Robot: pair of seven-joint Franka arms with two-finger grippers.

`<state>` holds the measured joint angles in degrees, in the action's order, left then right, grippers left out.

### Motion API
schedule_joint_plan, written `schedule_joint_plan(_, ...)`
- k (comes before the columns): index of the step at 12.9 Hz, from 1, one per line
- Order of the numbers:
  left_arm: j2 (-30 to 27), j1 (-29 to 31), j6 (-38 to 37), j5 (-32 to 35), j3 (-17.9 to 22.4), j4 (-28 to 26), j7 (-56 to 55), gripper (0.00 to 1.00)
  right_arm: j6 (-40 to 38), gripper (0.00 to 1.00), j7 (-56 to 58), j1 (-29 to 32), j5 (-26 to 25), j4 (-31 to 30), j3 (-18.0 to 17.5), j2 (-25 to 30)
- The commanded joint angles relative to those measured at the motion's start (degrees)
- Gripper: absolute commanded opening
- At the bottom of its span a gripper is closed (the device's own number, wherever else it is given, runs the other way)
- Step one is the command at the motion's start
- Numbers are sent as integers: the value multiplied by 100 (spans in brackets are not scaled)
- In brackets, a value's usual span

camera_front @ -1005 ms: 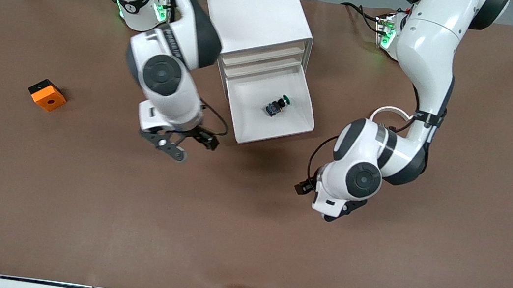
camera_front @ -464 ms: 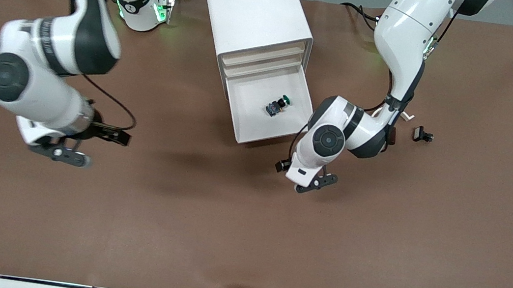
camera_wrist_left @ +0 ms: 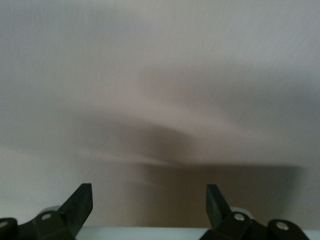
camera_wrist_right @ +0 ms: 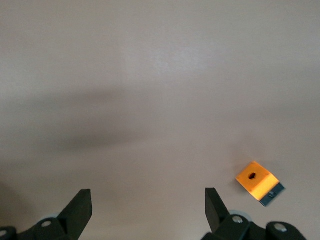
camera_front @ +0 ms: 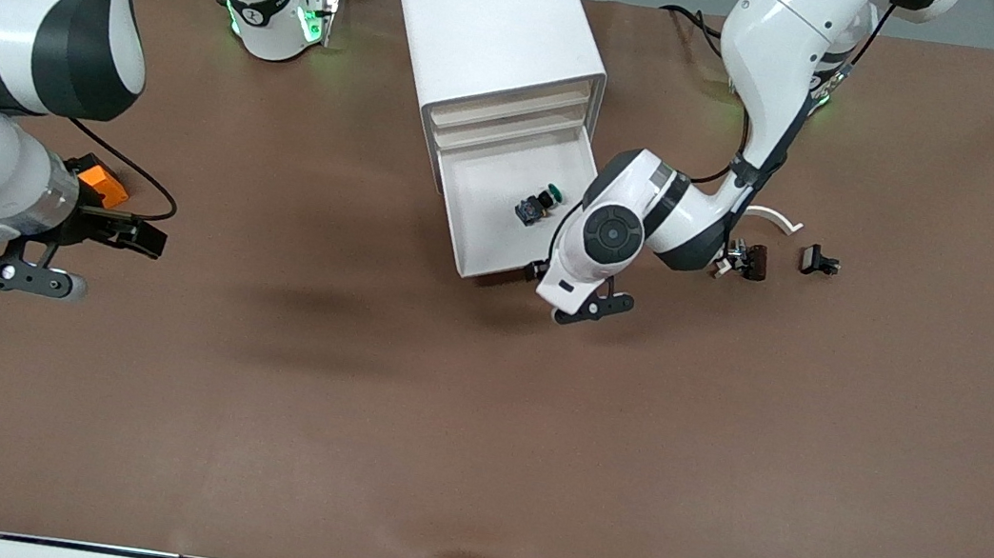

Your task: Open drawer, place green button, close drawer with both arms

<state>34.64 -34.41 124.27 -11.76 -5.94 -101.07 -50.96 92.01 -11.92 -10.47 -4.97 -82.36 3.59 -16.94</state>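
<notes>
Only the front view caught the button (camera_front: pixel 536 205) sitting in the pulled-out drawer (camera_front: pixel 499 260), my spread-open left tool (camera_front: pixel 577 306) at its front lip, my right tool (camera_front: pixel 39 257) splayed near the orange cube (camera_wrist_right: pixel 259 183).

We see two arms with glossy white shells and wide black rings at the joints. The right arm (camera_front: pixel 26 63) carries small white lettering on its black bands, and its base glows green. The left arm (camera_front: pixel 659 214) shows a round dark grey cap on its joint. Thin black cables loop along both wrists. The fingers (camera_wrist_right: pixel 80 207) are matt black, wedge-shaped, held by silver screws.
</notes>
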Motion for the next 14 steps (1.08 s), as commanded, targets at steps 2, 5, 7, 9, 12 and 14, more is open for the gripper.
schedule_joint_plan(2,-256,57,-621,-396,-469,-194,-369,100,-342,100,76,37,-171,379,-87,6)
schedule_joint_plan(5,-221,-22,-982,-494,-794,-177,-887,100,-411,100,58,212,-66,370,-113,164)
schedule_joint_plan(7,-204,-22,-1036,-494,-1067,-203,-1081,100,-657,100,67,203,-66,361,-131,270)
schedule_joint_plan(9,-99,-66,-1080,-494,-1111,-168,-1126,100,-623,100,67,238,65,361,-113,340)
schedule_joint_plan(12,7,-276,-1089,-494,-1129,-98,-1537,100,-570,100,85,432,426,326,-122,358)
schedule_joint_plan(14,7,-365,-1080,-494,-1129,-54,-1662,100,-543,100,93,431,303,326,-113,349)
